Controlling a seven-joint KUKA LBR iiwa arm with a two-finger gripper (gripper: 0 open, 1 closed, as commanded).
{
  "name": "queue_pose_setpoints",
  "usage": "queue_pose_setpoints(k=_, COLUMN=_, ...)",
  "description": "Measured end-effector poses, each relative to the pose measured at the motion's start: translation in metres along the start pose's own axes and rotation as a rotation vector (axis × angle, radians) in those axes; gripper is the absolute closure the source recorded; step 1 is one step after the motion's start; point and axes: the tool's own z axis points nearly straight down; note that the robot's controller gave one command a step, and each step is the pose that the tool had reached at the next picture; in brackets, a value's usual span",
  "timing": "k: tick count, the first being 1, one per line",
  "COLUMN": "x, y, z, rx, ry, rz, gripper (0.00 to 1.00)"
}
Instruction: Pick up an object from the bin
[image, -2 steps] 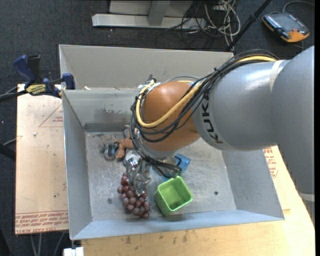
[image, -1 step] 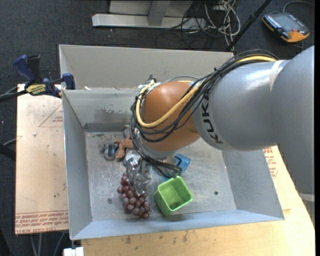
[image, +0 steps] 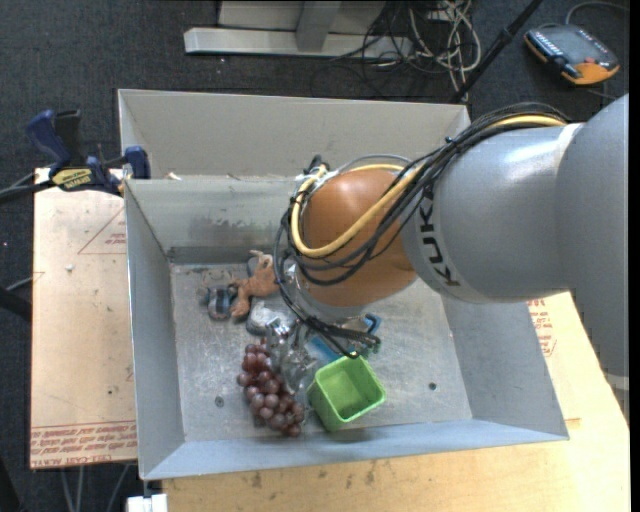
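Observation:
My gripper (image: 293, 352) hangs below the arm's orange cover, low in the middle of the bin. It stands just right of a bunch of dark purple plastic grapes (image: 268, 388) and just left of a small square green cup (image: 347, 391) that lies tilted near the front wall. A blue flat thing (image: 326, 348) lies partly under the gripper, between the gripper and the cup. A grey lump (image: 263, 318) sits right behind the grapes, at the gripper's left.
A tan toy figure (image: 256, 284) and a small grey-blue piece (image: 216, 301) lie toward the back left of the bin floor. The arm and its cover hide the back right part of the floor.

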Motion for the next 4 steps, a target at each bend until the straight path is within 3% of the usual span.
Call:
queue_pose_setpoints(k=1, x=0.019, y=0.019, z=0.013, rx=0.002, ry=-0.003, rz=-0.022, gripper=1.00)
queue_pose_setpoints(k=2, x=0.043, y=-0.004, z=-0.029, rx=-0.005, ry=0.009, rz=-0.015, gripper=1.00)
queue_pose_setpoints(k=3, x=-0.005, y=0.080, z=0.017, rx=-0.004, ry=0.006, rz=0.183, gripper=0.00)
queue_pose_setpoints(k=4, x=-0.004, y=0.074, z=0.015, rx=0.000, ry=0.004, rz=0.191, gripper=0.00)
